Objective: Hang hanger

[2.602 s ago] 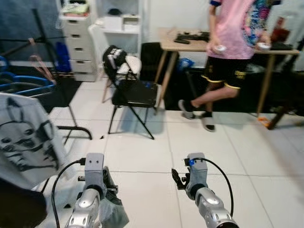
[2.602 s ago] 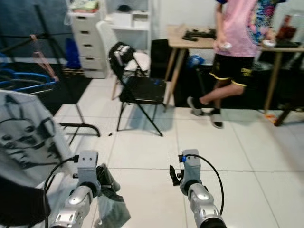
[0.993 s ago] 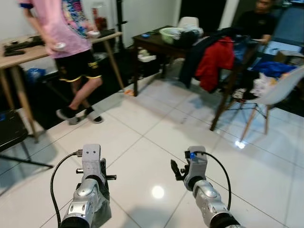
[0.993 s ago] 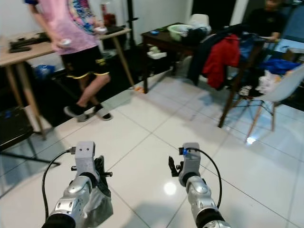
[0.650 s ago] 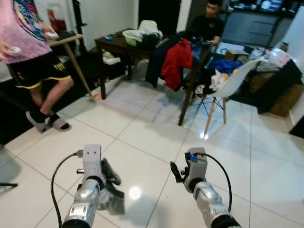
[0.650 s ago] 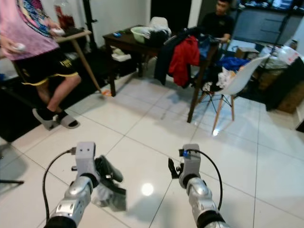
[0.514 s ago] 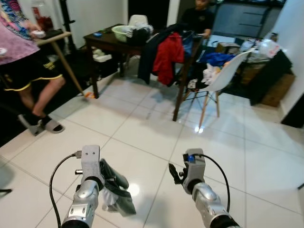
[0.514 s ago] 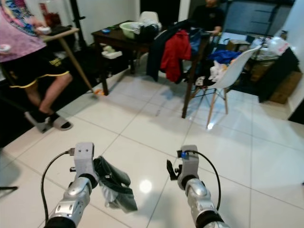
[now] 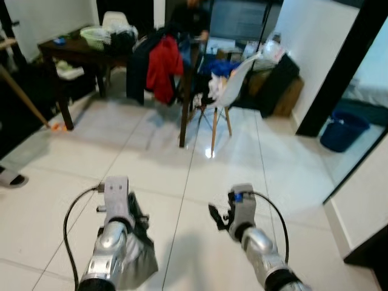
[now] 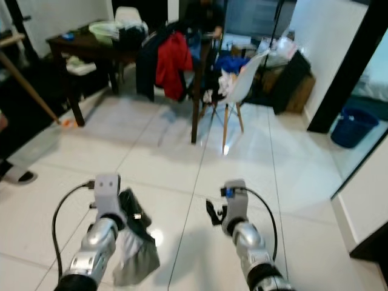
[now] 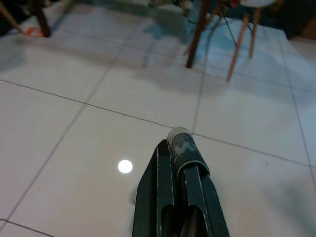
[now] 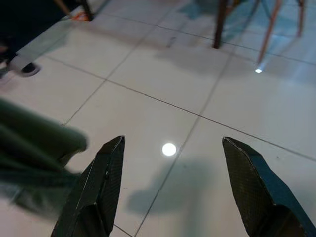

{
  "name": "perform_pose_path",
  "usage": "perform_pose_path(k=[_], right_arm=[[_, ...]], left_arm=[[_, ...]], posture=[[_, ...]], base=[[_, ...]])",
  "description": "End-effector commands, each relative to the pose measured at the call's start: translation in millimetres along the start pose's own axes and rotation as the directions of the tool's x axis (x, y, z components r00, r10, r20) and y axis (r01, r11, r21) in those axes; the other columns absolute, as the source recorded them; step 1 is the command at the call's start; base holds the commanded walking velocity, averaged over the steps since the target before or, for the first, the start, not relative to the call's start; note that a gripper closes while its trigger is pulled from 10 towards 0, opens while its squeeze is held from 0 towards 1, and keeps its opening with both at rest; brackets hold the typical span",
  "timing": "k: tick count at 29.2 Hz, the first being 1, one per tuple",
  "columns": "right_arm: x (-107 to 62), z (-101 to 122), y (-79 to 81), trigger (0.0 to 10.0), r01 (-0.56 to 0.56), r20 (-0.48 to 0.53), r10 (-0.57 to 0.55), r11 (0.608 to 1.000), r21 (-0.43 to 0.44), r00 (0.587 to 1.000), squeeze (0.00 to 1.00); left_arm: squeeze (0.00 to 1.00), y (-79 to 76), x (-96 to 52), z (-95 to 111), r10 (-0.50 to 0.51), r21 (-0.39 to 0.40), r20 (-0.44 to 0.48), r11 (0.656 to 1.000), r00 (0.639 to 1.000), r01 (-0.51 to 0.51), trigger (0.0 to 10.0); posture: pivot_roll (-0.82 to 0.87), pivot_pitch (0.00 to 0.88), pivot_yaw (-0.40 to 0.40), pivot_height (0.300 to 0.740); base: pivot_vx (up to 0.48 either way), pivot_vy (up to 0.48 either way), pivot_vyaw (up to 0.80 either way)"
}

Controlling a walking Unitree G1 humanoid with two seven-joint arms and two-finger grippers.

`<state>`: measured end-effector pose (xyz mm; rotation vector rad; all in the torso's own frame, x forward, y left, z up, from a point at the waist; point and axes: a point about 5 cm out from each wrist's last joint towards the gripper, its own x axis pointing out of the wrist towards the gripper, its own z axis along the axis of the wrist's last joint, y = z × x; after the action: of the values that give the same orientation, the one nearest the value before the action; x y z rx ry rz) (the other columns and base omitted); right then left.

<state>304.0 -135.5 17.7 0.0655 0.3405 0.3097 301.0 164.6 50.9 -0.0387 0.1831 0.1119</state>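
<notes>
Above the white tiled floor (image 9: pixel 254 157), the left end effector (image 11: pixel 177 148) is clenched on a grey-green garment (image 10: pixel 136 251); beside it, the right end effector (image 12: pixel 170 168) is spread wide, holding nothing.

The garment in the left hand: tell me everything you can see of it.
The garment is a limp grey-green cloth with darker folds, hanging crumpled below the left hand. That hand's black fingers are shut on a rolled, mottled grey-green fold of it. It hangs above the white tiled floor, beside the left forearm. No hanger can be made out on it. The right hand is open and apart from it.
</notes>
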Motion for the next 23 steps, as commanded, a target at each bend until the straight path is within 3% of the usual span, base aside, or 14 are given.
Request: perform_pose_path(k=[1,13,23], right_arm=[[-1.4,1,-2.4,10.0,0.0,0.007,0.0,1.0,-0.029,1.0,0.0],[3.9,15,-3.2,10.0,0.021,0.061,-0.021,1.0,-0.001,0.998,0.0],[10.1,23,7.2,10.0,0.002,0.084,-0.002,1.0,-0.006,0.996,0.0]], left_arm=[[0.0,-6.0,1.0,4,-0.014,-0.021,0.021,1.0,1.0,0.015,10.0],[0.0,0.9,3.4,15,0.001,-0.009,0.047,1.0,0.999,0.0,10.0],[0.0,5.4,3.8,22,0.003,-0.016,0.059,1.0,0.998,-0.002,10.0]], posture=[[0.05,0.0,-0.05,0.74],[0.07,0.0,-0.057,0.74],[0.08,0.0,-0.049,0.74]], base=[[0.307,0.0,0.0],[0.317,0.0,0.0],[0.335,0.0,0.0]])
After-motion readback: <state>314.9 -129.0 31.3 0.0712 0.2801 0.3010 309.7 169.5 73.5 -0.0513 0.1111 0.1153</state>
